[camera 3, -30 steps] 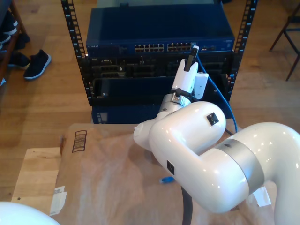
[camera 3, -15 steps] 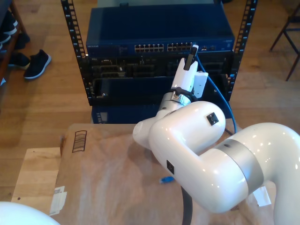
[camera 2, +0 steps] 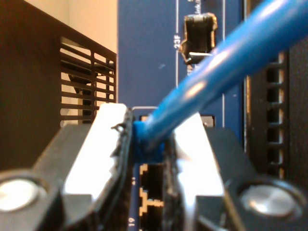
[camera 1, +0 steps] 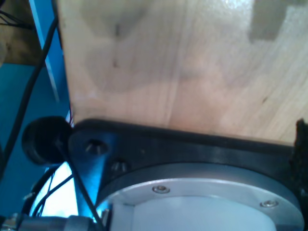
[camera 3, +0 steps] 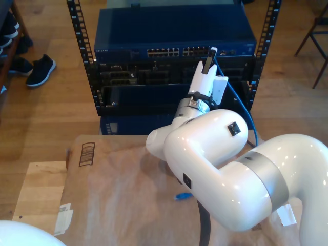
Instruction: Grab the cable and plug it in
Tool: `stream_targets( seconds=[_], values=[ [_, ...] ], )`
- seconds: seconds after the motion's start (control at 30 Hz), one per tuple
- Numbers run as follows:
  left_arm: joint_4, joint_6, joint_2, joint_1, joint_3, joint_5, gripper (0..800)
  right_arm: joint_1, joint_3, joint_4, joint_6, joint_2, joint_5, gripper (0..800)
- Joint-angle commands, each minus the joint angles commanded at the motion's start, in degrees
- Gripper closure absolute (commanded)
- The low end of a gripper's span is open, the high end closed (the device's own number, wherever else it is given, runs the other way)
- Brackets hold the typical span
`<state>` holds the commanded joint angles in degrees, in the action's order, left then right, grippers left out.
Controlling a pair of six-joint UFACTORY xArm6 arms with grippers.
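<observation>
This looks like a lab or workshop: an open rack (camera 3: 266, 31) holding a blue network switch (camera 3: 174, 38) and black gear stands on a wood floor (camera 3: 46, 107), before a desk (camera 3: 38, 192) covered with brown paper (camera 3: 118, 195). Shoes (camera 3: 40, 69) and a chair (camera 3: 315, 36) sit nearby.

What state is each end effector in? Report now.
First end effector: cannot be told.
Second end effector: closed on the cable, at the switch ports.

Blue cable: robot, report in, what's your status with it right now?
Second hand shut on the blue cable near its plug, right at the switch ports. First hand state cannot tell. Nothing seen blocking the ports.
</observation>
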<state>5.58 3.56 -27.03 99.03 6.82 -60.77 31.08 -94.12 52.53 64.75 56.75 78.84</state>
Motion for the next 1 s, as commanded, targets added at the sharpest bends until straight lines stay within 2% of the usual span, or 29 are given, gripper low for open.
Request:
stream_targets(
  seconds=[0.1,0.2,0.4,0.57,0.63,0.8,1.0],
  values=[
    [0.0,0.0,0.0,0.0,0.0,0.0,0,0.6,1.0,-0.4,0.0,-1.1,0.0,576],
    [0.0,0.1,0.0,0.0,-0.1,0.0,0,1.7,5.2,-0.1,0.0,-3.8,0.3,566],
    [0.0,0.0,0.0,0.0,-0.1,0.0,0,2.7,19.5,0.4,0.4,-11.3,0.6,521],
    [0.0,0.0,0.0,0.0,-0.1,0.0,0,3.3,32.2,-0.4,0.4,-19.9,-0.4,454],
    [0.0,0.0,0.0,0.0,0.0,0.0,0,3.3,37.5,-0.4,0.4,-23.8,-2.7,423],
    [0.0,0.0,0.0,0.0,0.0,0.0,0,4.0,49.2,-0.9,-0.1,-32.7,-7.7,407],
    [0.0,0.0,0.0,0.0,0.0,0.0,0,-0.4,56.3,-9.3,-2.3,-40.7,-17.5,362]
  ],
)
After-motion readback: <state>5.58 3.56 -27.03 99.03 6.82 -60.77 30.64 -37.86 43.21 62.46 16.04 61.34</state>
